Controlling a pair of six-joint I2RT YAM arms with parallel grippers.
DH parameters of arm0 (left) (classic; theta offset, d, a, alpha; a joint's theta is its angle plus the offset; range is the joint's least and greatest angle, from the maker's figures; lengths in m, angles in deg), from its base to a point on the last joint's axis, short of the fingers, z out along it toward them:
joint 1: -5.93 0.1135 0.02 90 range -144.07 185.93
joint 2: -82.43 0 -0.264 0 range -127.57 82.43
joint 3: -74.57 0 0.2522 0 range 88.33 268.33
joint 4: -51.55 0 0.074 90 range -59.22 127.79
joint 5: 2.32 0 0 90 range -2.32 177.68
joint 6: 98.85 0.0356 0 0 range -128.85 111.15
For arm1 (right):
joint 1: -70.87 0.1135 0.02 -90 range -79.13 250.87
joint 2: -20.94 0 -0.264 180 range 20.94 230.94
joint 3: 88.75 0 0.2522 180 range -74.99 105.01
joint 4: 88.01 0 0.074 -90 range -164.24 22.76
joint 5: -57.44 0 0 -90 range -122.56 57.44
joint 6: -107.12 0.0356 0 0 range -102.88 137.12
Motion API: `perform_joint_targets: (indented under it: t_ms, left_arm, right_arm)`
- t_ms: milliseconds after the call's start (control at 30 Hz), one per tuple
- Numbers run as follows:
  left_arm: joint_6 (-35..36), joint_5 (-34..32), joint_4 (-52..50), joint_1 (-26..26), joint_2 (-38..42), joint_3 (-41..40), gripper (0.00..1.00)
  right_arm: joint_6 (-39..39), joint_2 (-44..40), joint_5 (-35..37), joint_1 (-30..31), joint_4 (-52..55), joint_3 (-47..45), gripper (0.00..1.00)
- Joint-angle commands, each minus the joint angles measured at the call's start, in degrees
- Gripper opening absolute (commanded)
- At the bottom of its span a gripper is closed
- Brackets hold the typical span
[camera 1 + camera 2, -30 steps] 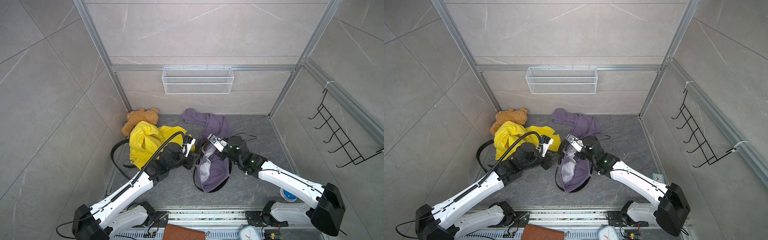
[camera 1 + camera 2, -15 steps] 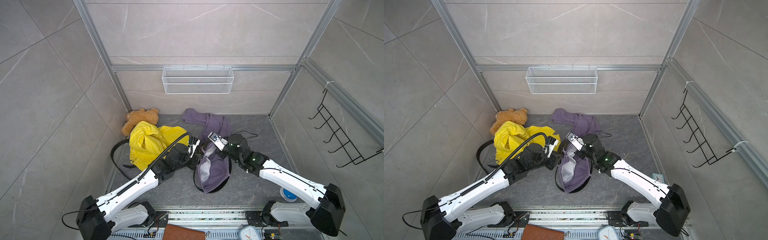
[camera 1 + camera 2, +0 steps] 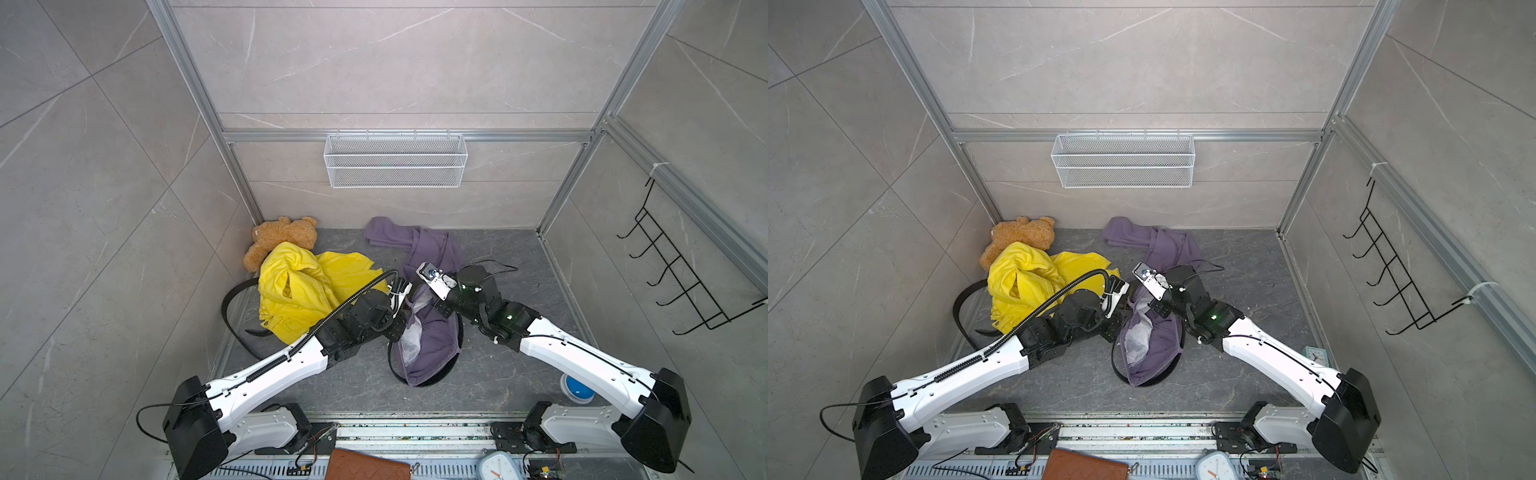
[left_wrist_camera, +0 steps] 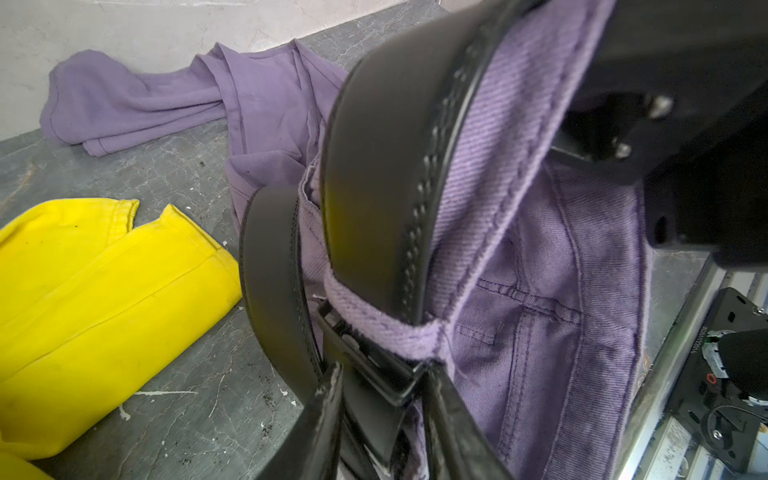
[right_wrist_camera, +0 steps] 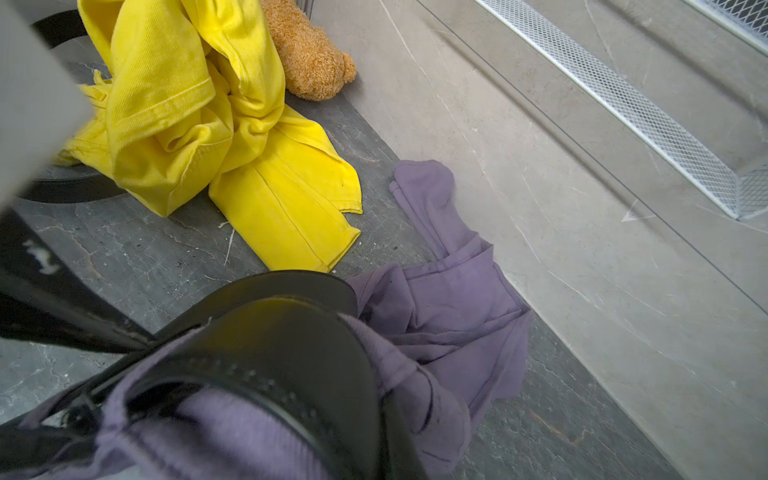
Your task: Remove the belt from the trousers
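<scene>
Purple trousers point(image 3: 432, 332) point(image 3: 1154, 345) lie mid-floor with a black belt point(image 4: 374, 166) point(image 5: 291, 332) threaded through the waist loops. My right gripper point(image 3: 436, 309) point(image 3: 1152, 309) is shut on the waistband and holds it up off the floor; its fingertips are hidden under belt and cloth in the right wrist view. My left gripper point(image 4: 381, 368) point(image 3: 399, 328) sits at the left side of the waist. Its two fingers stand tight on either side of the belt's black buckle point(image 4: 374, 357), just below a purple belt loop point(image 4: 386, 328).
Yellow trousers point(image 3: 303, 291) with a second black belt point(image 3: 232, 307) lie to the left, in front of a brown teddy bear point(image 3: 282, 239). A wire basket point(image 3: 395, 166) hangs on the back wall, a hook rack point(image 3: 681, 282) on the right wall. A blue-and-white object point(image 3: 575, 388) sits near the right arm's base.
My left arm has moved slightly right at the purple waistband, and its fingers have narrowed around the buckle. The right gripper has barely shifted, still holding the waistband.
</scene>
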Motion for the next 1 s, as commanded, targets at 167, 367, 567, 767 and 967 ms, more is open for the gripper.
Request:
perform_joint_targets:
  t_ms: [167, 367, 567, 767, 967]
  left_arm:
    - [1.2, -10.4, -0.3, -0.7, -0.9, 2.1, 0.31]
    - [1.8, -15.0, 2.2, -0.7, -3.3, 2.7, 0.22]
    - [5.5, -14.3, 8.6, -0.6, -3.3, 0.2, 0.34]
    - [5.0, -9.5, 15.1, 0.8, -3.2, -2.4, 0.27]
    - [3.9, -9.9, 15.7, 2.9, -1.6, -3.4, 0.0]
  right_arm:
    - [3.5, -3.1, -3.2, -0.1, -2.3, 3.3, 0.0]
    - [5.5, -4.0, -5.9, 0.0, -2.1, 2.9, 0.0]
    - [7.0, -4.6, -9.9, 0.1, -2.3, 2.0, 0.0]
    - [6.9, -4.5, -11.4, 0.1, -1.9, 1.8, 0.0]
    - [6.8, -3.8, -11.2, 0.0, 0.0, 1.8, 0.0]
